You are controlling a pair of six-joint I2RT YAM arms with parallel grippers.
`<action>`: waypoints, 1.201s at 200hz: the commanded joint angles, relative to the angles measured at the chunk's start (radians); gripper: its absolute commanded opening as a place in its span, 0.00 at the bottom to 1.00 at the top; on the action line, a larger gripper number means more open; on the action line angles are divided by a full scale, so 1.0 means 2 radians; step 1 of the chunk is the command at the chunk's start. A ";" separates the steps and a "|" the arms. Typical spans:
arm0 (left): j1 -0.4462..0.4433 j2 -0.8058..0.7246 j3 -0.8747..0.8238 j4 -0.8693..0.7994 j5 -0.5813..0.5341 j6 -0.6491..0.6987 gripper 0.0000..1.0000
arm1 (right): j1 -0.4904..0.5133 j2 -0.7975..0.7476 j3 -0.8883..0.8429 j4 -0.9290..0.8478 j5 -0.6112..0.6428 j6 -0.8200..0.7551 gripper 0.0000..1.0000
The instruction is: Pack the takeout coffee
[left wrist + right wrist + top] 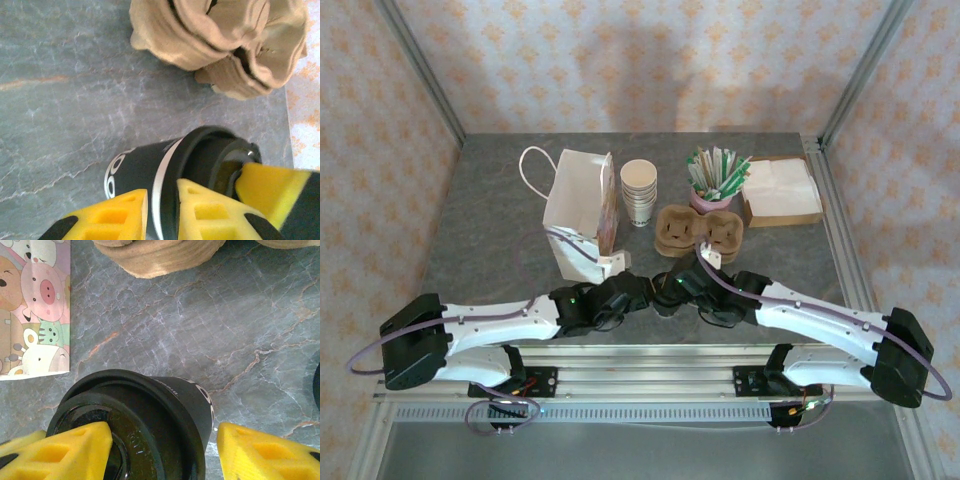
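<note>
Where the left wrist camera looks along them, the left fingers (112, 217) are seen drawn close together, with only a narrow slit between. The takeout coffee (132, 172), a dark cup with a white stripe and a black lid, sits at their tips and shows through the slit. Whether it is pinched cannot be told. One of the right fingers (272, 187) is seen at the lid, on the cup's far side. Beyond the tips, a pile of pulp cup carriers (225, 45) rests on the grey worktop (75, 100).

From the right wrist, the right fingers are shown spread. One is laid over the lid's top. The other stands just beside the cup wall, with a sliver of worktop between. A paper bag (35, 305) printed with cartoon animals is seen ahead of the tips, to their left.

It is judged that the cup could be tipped, or its lid levered loose, if the finger on the lid were pushed sideways while the hold is this uncertain; coffee would be spilled.

From above, both sets of fingers are seen meeting at the cup. Counted behind them:
- one bag
- one stack of lidless cups (639, 190)
- one pile of carriers
- one pink pot of stirrers (712, 178)
- one tray of napkins (780, 190)

One capped cup is counted.
</note>
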 commanded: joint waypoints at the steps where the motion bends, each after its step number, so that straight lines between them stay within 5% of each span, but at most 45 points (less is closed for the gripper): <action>1: -0.014 0.027 -0.043 -0.100 0.031 -0.004 0.21 | -0.002 0.020 -0.037 -0.058 -0.005 0.001 0.59; 134: -0.015 -0.040 0.062 -0.204 -0.005 0.054 0.33 | -0.002 0.019 -0.014 -0.073 0.003 -0.008 0.59; 240: -0.013 -0.064 -0.004 -0.042 0.075 0.011 0.35 | -0.002 0.022 -0.014 -0.069 -0.002 -0.008 0.58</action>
